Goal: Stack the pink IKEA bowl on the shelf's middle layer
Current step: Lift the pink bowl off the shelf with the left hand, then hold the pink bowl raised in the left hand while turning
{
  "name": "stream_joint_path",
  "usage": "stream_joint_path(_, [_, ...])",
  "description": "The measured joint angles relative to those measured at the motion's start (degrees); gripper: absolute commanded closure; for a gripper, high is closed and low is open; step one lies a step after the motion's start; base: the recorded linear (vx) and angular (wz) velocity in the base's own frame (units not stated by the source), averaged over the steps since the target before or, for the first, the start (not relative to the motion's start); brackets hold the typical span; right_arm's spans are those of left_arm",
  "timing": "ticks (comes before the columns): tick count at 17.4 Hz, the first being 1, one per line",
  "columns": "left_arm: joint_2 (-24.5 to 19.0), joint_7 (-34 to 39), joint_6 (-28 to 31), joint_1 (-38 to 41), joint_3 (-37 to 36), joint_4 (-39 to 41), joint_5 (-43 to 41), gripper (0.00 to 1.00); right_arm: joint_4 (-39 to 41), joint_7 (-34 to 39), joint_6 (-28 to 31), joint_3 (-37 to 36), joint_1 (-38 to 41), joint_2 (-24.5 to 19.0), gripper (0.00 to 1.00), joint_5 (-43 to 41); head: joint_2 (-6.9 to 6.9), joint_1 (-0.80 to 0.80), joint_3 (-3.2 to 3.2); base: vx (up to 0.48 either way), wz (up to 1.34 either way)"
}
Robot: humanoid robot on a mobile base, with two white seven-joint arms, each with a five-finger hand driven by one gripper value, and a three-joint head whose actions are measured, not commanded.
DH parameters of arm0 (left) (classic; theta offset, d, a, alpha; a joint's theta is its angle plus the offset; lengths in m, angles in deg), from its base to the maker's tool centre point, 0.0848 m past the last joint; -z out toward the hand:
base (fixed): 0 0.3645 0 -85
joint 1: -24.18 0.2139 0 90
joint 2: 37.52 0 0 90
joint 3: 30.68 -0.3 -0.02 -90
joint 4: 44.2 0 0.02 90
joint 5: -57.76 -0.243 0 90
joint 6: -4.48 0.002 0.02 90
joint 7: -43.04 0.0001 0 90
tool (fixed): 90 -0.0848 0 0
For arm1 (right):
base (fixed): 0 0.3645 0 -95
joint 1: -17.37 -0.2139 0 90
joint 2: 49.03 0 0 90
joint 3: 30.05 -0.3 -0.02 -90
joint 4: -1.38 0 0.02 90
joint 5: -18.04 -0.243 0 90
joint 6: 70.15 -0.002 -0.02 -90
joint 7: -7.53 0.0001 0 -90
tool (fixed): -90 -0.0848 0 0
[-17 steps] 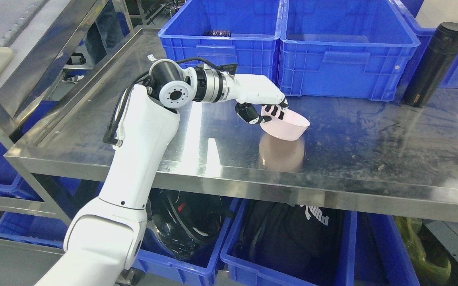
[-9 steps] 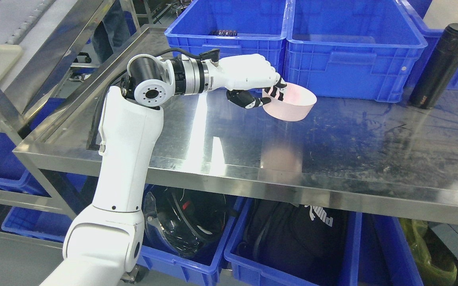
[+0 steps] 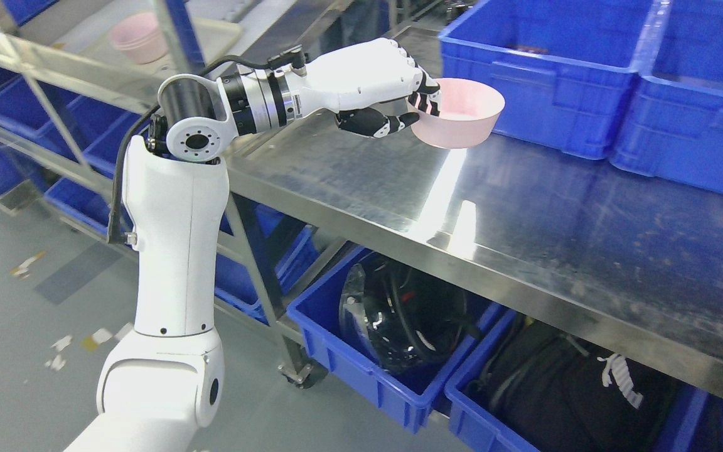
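Note:
My left hand (image 3: 408,108) is shut on the near-left rim of a pink bowl (image 3: 459,113) and holds it in the air above the steel table (image 3: 524,213). The bowl is upright and tilts slightly. A stack of pink bowls (image 3: 139,39) stands on a pale tray on the shelf (image 3: 73,59) at the upper left. The left arm comes up from the lower left. My right hand is not in view.
Blue crates (image 3: 543,75) stand at the back of the table, just behind the held bowl. More blue bins (image 3: 374,376) with a helmet and a black bag sit under the table. Shelf posts (image 3: 176,37) rise at the left. Grey floor lies at the lower left.
The left hand has lifted the bowl higher off the table. The whole picture has swung left, so the shelf with the pink bowls now shows and the black bottle has left view.

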Motion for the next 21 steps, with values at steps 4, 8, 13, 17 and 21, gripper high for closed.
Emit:
stream_joint_path(4, [0.01, 0.19, -0.01, 0.01, 1.26, 1.67, 0.37, 0.99, 0.00, 0.00, 0.00, 0.00, 0.01, 0.00, 0.00, 0.00, 0.00, 0.00, 0.00, -0.082, 0.76])
stream_joint_path(8, [0.01, 0.20, -0.01, -0.06, 2.20, 3.15, 0.57, 0.99, 0.00, 0.00, 0.01, 0.00, 0.00, 0.00, 0.00, 0.00, 0.00, 0.00, 0.00, -0.078, 0.99])
stream_joint_path(13, [0.01, 0.21, -0.01, -0.12, 3.00, 4.42, 0.66, 0.99, 0.00, 0.00, 0.01, 0.00, 0.00, 0.00, 0.00, 0.00, 0.01, 0.00, 0.00, -0.033, 1.02])
stream_joint_path(17, [0.02, 0.21, -0.01, -0.14, 3.41, 5.05, 0.69, 0.99, 0.00, 0.00, 0.01, 0.00, -0.01, 0.00, 0.00, 0.00, 0.01, 0.00, 0.00, 0.029, 0.75])
stream_joint_path(21, [0.02, 0.22, -0.01, -0.15, 3.65, 5.43, 0.70, 0.99, 0.00, 0.00, 0.01, 0.00, 0.00, 0.00, 0.00, 0.00, 0.02, 0.00, 0.00, 0.107, 0.45])
